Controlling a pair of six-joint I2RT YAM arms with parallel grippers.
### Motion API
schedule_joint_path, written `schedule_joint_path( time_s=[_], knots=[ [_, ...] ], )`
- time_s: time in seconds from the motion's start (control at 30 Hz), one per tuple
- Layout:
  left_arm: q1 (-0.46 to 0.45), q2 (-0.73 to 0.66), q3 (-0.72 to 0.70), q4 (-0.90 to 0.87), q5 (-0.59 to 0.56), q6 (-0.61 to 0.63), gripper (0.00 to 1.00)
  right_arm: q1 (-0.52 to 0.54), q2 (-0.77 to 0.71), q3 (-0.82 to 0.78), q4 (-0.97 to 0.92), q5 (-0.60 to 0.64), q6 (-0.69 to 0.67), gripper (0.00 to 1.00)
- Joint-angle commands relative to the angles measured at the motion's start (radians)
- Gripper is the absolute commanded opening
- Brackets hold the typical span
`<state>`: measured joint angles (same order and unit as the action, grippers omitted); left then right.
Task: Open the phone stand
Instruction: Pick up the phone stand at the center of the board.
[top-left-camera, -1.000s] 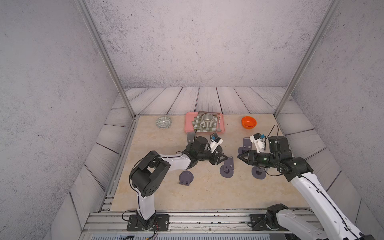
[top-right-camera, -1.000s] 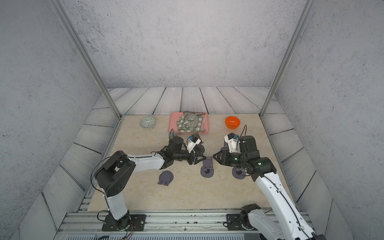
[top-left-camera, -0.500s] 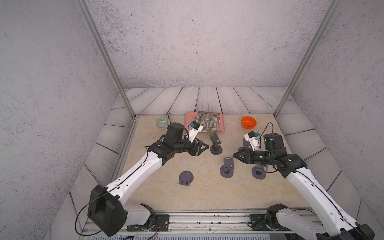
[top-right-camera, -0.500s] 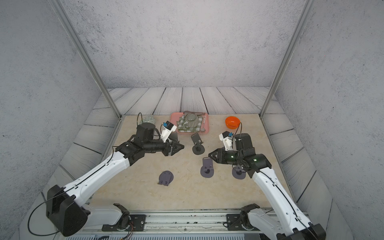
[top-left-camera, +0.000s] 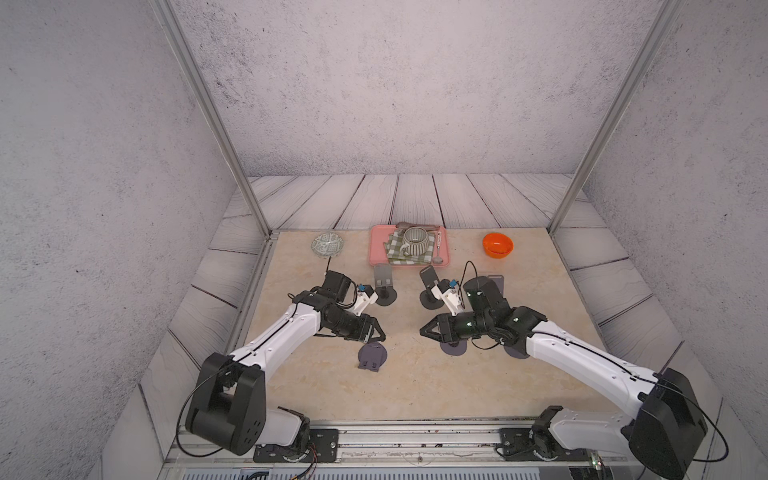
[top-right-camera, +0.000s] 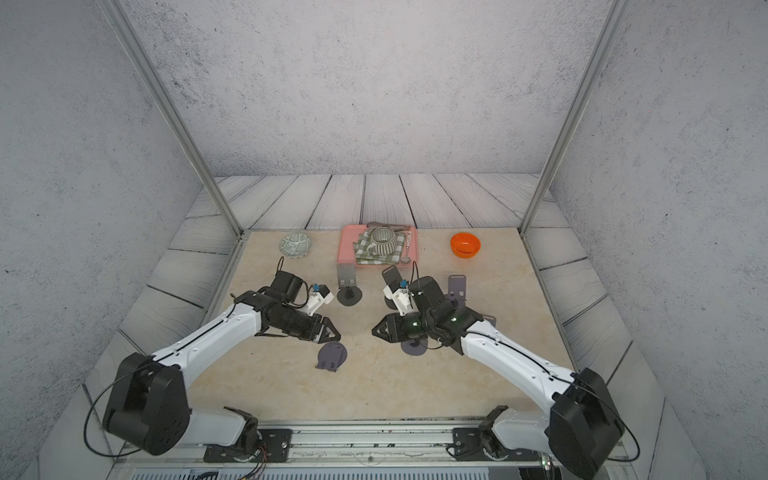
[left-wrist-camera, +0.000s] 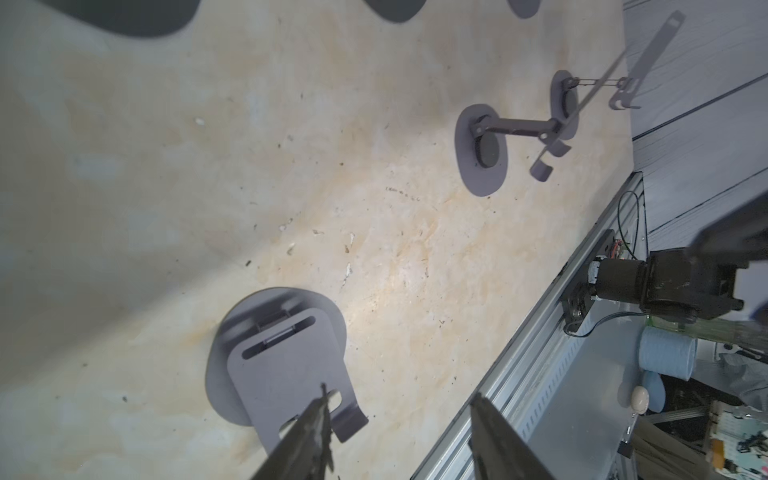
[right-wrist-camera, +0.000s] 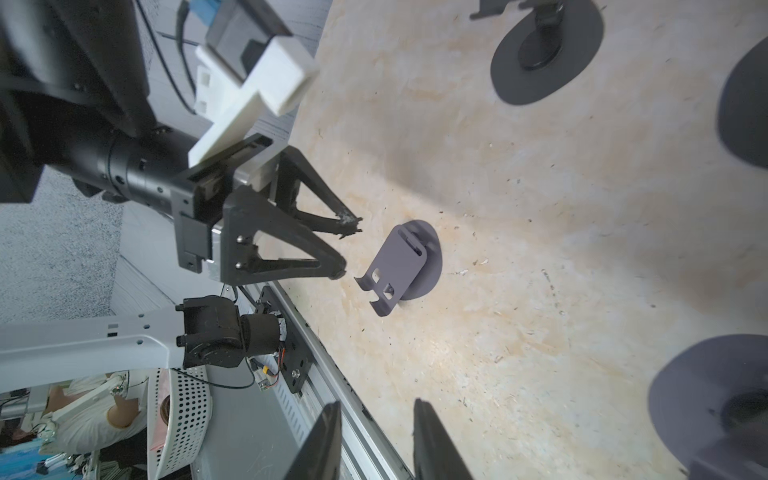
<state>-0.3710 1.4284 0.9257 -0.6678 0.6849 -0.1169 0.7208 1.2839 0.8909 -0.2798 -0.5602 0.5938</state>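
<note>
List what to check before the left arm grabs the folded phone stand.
1. The folded phone stand lies folded, nothing on it: ok.
2. The left gripper has its jaws apart and empty: ok.
3. Jaws around the stand's plate: not ok, the tips are just short of its hooked end.
4. The right gripper is empty, jaws apart: ok.
5. The right gripper is well apart from the folded phone stand: ok.
6. Hinge free to swing: cannot tell.

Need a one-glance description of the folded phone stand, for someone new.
On the beige tabletop, find the left hand. The folded phone stand lies right by it, towards the front rail. Unlike the other stands, raised on arms, its plate is folded down onto its round base.
</note>
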Motion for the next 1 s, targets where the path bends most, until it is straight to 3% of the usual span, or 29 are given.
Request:
schedule_joint_path(
  time_s=[0.0, 0.23, 0.4, 0.63, 0.97],
  knots=[
    [0.009, 0.004, 0.002, -0.04, -0.057, -0.055, 0.56, 0.054, 0.05, 0.001, 0.104, 0.042, 0.038, 0.32],
    [0.007, -0.085, -0.147, 0.167, -0.28, -0.304, 0.56, 0.078, 0.126, 0.017, 0.154, 0.024, 0.039, 0.32],
    [0.006, -0.095, -0.246, 0.319, -0.329, -0.325, 0.56, 0.08, 0.151, 0.028, 0.139, 0.009, 0.015, 0.32],
    [0.006, -0.112, -0.422, 0.655, -0.238, -0.401, 0.56, 0.093, 0.211, 0.037, 0.156, -0.015, 0.04, 0.32],
    [-0.001, -0.194, -0.541, 0.821, -0.223, -0.42, 0.54, 0.106, 0.288, 0.061, 0.152, -0.026, 0.059, 0.32]
  ],
)
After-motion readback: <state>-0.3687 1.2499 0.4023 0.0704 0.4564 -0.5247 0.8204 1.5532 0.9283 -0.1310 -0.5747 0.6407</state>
